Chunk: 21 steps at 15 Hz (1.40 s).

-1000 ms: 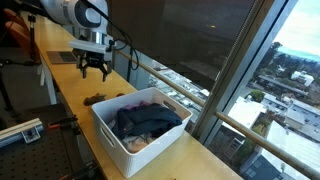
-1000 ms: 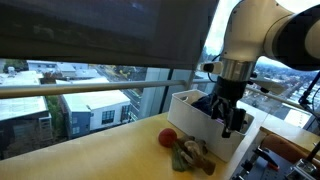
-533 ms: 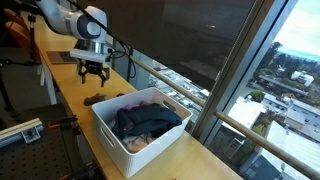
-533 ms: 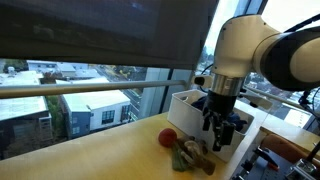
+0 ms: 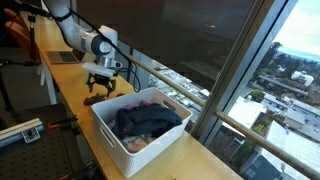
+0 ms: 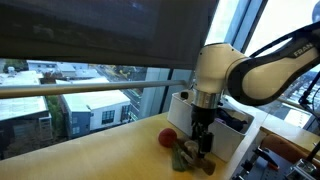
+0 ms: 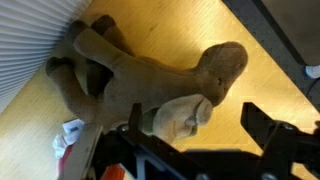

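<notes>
A brown plush toy (image 7: 140, 75) with a pale cream part (image 7: 180, 115) lies on the wooden tabletop (image 7: 250, 85). In the wrist view my gripper (image 7: 200, 130) stands open just above it, with the cream part between the dark fingers (image 7: 262, 125) and closer to the left one. In both exterior views the gripper (image 5: 100, 88) (image 6: 201, 143) hangs low over the plush toy (image 6: 190, 156), beside the white bin (image 5: 104, 124). A red round thing (image 6: 167, 138) lies against the toy. Nothing is gripped.
The white bin (image 6: 184, 103) holds dark blue clothing (image 5: 148, 120) and stands close to the gripper. A window wall with a railing (image 5: 170, 75) runs along the table's far edge. A metal plate (image 5: 20, 130) sits lower down near the table.
The arm has come down and moved toward the bin, from well above the table to just over the plush toy. The jaws stayed open.
</notes>
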Available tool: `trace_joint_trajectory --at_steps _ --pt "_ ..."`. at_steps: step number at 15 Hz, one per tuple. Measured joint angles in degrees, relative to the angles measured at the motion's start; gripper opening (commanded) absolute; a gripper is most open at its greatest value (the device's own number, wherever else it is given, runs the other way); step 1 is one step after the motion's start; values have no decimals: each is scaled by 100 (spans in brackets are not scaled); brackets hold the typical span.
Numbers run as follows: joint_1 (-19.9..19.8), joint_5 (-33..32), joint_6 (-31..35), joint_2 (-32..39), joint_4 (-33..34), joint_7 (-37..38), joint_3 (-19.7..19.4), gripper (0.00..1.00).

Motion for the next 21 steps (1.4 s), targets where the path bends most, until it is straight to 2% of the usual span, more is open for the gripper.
trace_joint_trajectory --at_steps 6,11,12,13,14,21 --pt "-139 0 -1 731 621 -2 -27 100" --pt "-214 1 -29 1014 903 -5 -52 98" --pt "-227 1 -36 1031 947 -5 -52 74" --pt "-236 4 -44 1040 986 -8 -53 74" --pt "-241 7 -50 1045 1020 -9 -53 68" --pt "-245 11 -63 1090 1178 -11 -53 15"
